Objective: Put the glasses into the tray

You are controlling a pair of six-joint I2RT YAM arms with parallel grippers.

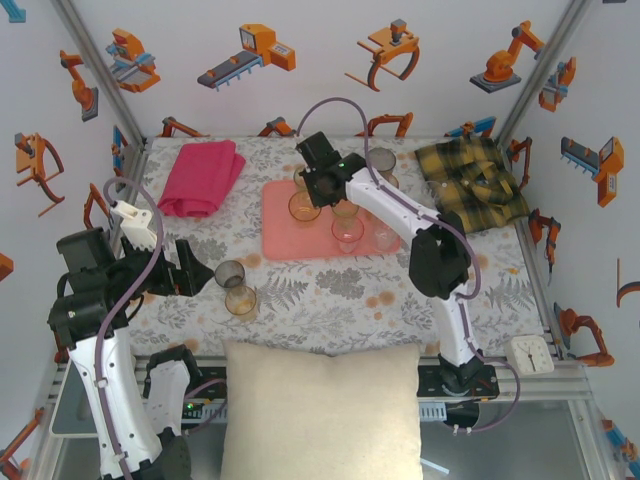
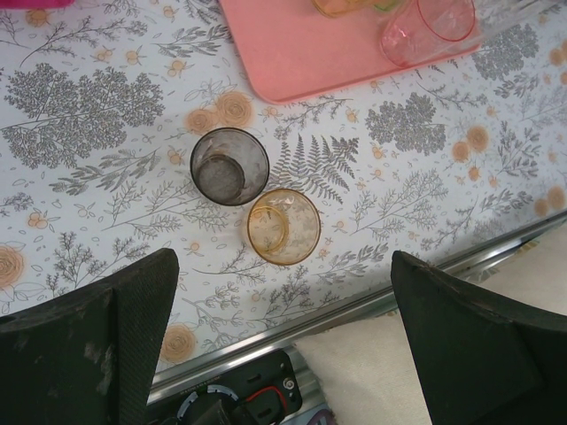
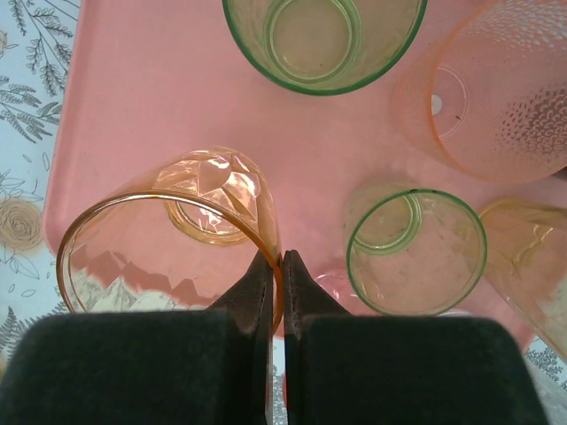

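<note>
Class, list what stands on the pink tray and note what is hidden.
On the tray are an amber glass, rim pinched by the right gripper, a green glass, another green glass, a pink glass and a cropped pale glass. The gripper hides part of the tray's far side.

The salmon tray (image 1: 282, 240) lies flat on the surface. Upright on it stand an amber glass (image 3: 168, 239), its rim pinched by my right end effector (image 3: 276, 266), a wide green glass (image 3: 323, 40), a smaller green glass (image 3: 416, 252) and a pink dotted glass (image 3: 496, 97). Off the tray, near its front-left corner, a grey glass (image 2: 229, 166) and a second amber glass (image 2: 283, 227) stand upright, side by side.
</note>
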